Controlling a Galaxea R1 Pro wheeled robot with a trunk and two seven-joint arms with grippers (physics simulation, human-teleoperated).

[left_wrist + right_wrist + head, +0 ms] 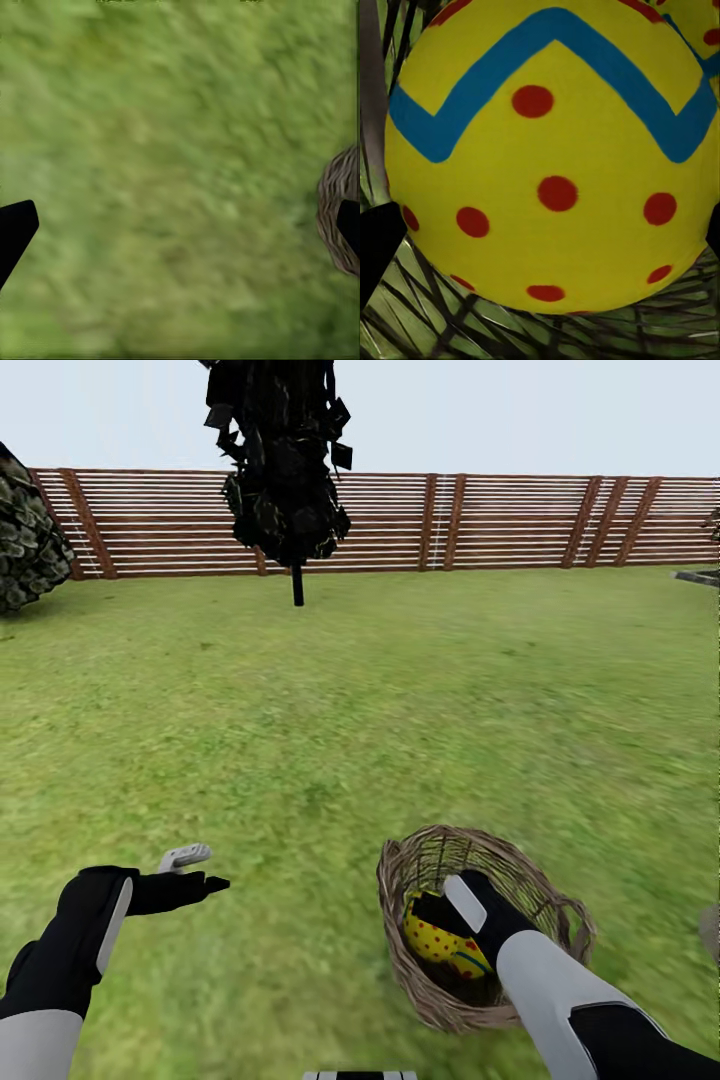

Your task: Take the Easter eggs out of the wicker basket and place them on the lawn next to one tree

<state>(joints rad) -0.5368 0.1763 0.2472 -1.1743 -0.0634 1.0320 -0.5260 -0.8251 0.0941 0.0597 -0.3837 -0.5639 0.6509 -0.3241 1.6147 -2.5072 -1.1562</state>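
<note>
The wicker basket (545, 900) stands on the lawn (350, 710) at the near right. My right gripper (440, 912) reaches down into it, open, its fingertips either side of a yellow Easter egg (432, 942) with red dots. In the right wrist view that egg (547, 165) sits close between the fingertips (375, 244), and the edge of a second egg (699, 26) peeks behind it. My left gripper (197, 870) hovers open and empty over the grass, left of the basket (336, 214). The tree is in view.
A narrow black conifer (287, 470) stands far ahead before a slatted wooden fence (500, 520). A dark bush (25, 540) is at the far left. Open grass stretches between the fence and me.
</note>
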